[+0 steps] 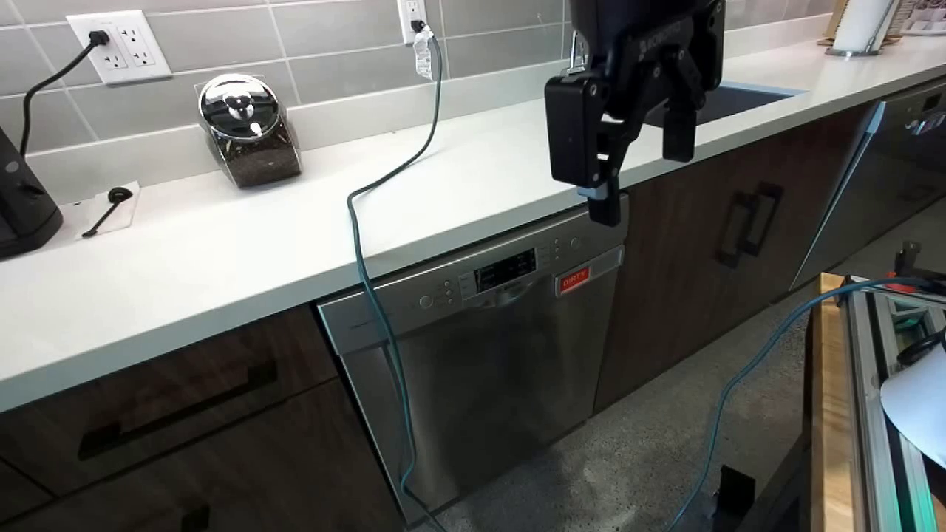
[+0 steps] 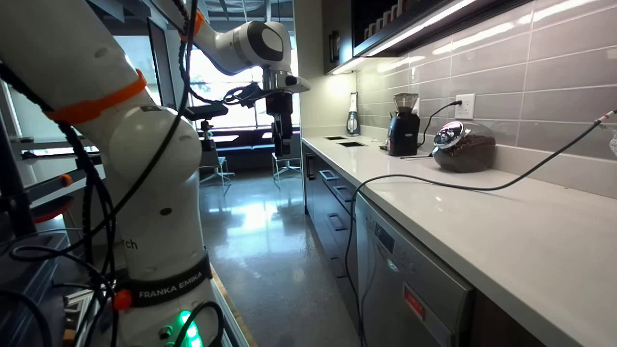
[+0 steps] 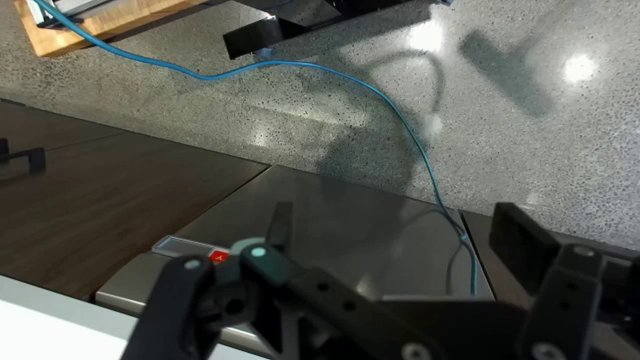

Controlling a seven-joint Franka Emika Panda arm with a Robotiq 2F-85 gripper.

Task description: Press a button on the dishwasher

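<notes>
- Dishwasher (image 1: pixel 502 369): count 1, door closed, below the front edge of the surface (image 1: pixel 244 251); in an exterior view it sits between dark drawers (image 1: pixel 192 369) on the left and a dark cabinet (image 1: pixel 650 295) on the right.
- Control strip (image 1: pixel 410 303): 1, along its top. Dark display (image 1: pixel 505 270): 1, mid-strip. Small round buttons (image 1: pixel 426 301) on both sides of it; too blurred to count.
- Red label (image 1: pixel 574 279): 1, reads DIRTY, just below the strip, right of the display.
- Jaws: 1 pair, both sides standing wide apart, pointing down, hanging in the air apart from the dishwasher.
- Cable (image 1: pixel 357 222): crosses the surface, then hangs over the left part of the dishwasher front.
- On the surface: 1 jar (image 1: pixel 255 151) with shiny lid and dark contents; 1 black grinder (image 2: pixel 404 132), farther off than the jar in an exterior view.
- Wall outlets: 2 in an exterior view, left outlet (image 1: pixel 137 46) and right outlet (image 1: pixel 412 13), one black plug in each.
- Robot arm (image 2: pixel 132 144): 1, white, at left in an exterior view, with 2 orange bands (image 2: pixel 103 103).
- Chairs (image 2: pixel 210 159): 2, far end of the floor (image 2: pixel 274 270).
</notes>
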